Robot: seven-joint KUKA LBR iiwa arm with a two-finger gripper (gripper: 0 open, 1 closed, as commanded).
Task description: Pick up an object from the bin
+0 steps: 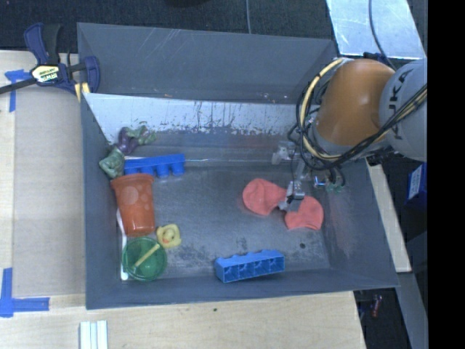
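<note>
My gripper (294,195) reaches down at the right of the bin's middle, onto a salmon-pink soft thing (261,196) that lies on the bin floor. The pink thing spreads as two lobes, one to the gripper's left and one to its lower right, and the gripper's tip meets it at the narrow part between them. A blue toy brick (249,266) with studs lies in front of the gripper, near the bin's front wall.
Along the left wall lie a second blue brick (154,166), an orange cup (136,203) on its side, a green round thing (145,259) with a yellow ring (168,235), and a green and purple toy (120,151). The arm's orange cover and cables hang over the right side.
</note>
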